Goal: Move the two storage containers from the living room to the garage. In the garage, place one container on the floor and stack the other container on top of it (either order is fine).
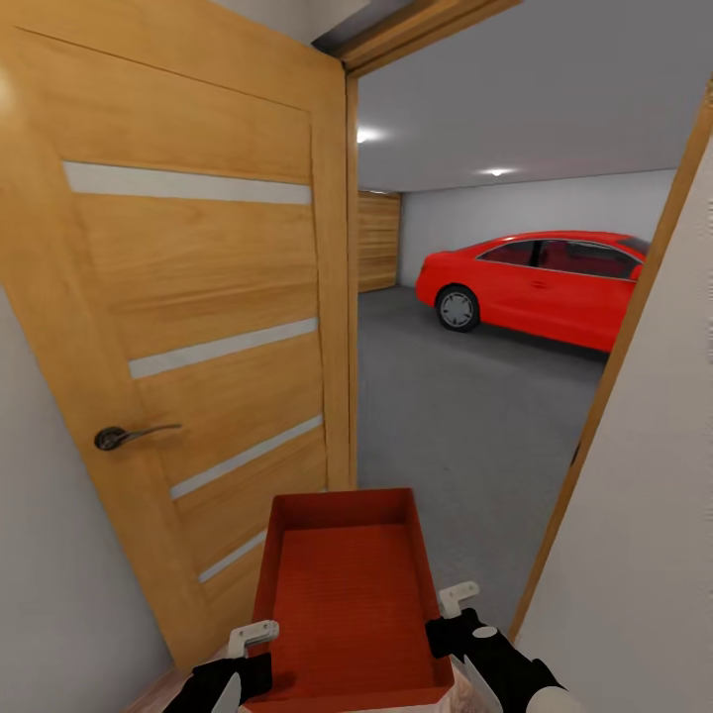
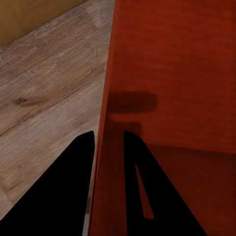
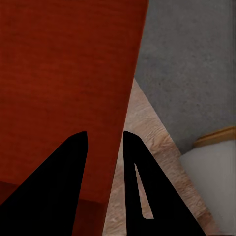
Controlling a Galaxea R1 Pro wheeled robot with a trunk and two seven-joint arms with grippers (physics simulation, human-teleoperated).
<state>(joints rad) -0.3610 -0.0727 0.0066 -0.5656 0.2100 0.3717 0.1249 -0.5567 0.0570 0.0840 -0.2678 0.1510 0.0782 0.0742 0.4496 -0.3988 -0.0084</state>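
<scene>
Both jaws pinch the storage container (image 1: 347, 594) by its side walls at 6 o'clock; passing the doorway, it seemingly could clip the door (image 1: 188, 327) at 10 o'clock.

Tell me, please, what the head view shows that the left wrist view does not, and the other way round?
Head view alone: most of the open wooden door, the garage's grey floor, the red car and the right gripper on the container's right wall. Left wrist view alone: a broad stretch of light wood-plank flooring under the container. Both share the red-orange storage container and the left gripper straddling its left wall.
</scene>
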